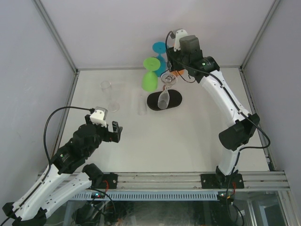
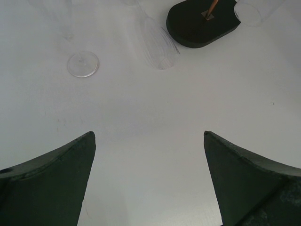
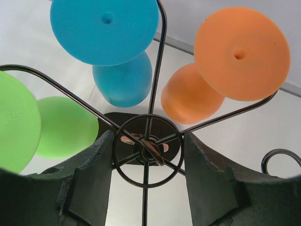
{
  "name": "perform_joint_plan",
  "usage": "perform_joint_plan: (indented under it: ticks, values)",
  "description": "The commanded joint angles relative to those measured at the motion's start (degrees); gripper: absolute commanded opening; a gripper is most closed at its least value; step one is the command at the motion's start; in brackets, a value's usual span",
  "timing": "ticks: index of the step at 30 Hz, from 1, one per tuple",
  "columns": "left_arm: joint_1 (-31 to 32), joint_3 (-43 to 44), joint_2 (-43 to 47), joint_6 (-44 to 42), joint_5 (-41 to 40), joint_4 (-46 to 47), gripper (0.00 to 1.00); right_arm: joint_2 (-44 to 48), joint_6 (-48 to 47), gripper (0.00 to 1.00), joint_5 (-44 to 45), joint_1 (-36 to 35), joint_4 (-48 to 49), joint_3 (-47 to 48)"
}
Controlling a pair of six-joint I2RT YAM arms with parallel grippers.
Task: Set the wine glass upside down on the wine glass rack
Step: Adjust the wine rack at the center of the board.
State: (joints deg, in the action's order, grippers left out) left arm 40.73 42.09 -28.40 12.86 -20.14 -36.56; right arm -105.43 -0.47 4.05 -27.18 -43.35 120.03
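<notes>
Wine glass rack point(image 1: 176, 100) sits between right gripper's point(image 3: 146, 141) half-open fingers, hold unclear; left gripper point(image 2: 148, 141) gapes empty, wine glass point(image 2: 83, 64) ahead probably next.

from above, my right gripper point(image 3: 148, 139) hidden under its own wrist over the wine glass rack point(image 1: 175, 99), orange glass point(image 3: 240, 52) behind it mostly covered, green glass point(image 3: 14, 122) left of it clipped by wrist-view edge

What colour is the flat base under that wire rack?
Black; the base shows best in the left wrist view.
</notes>
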Motion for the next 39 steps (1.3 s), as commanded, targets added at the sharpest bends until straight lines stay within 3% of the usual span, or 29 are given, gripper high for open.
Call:
perform_joint_plan:
  ticks: [1,13,39]
  values:
    - [-0.3,-0.3,0.1,-0.9,0.9,1.6,1.00,0.2,12.7,0.01,6.9,0.3,-1.3,0.5]
    - [-0.3,-0.3,0.2,-0.9,0.8,1.6,1.00,-2.2,25.4,0.00,6.9,3.5,-1.7,3.8]
    - [-0.3,-0.3,0.5,-0.9,0.9,1.6,1.00,-8.1,29.1,0.14,8.0,0.1,0.1,9.3]
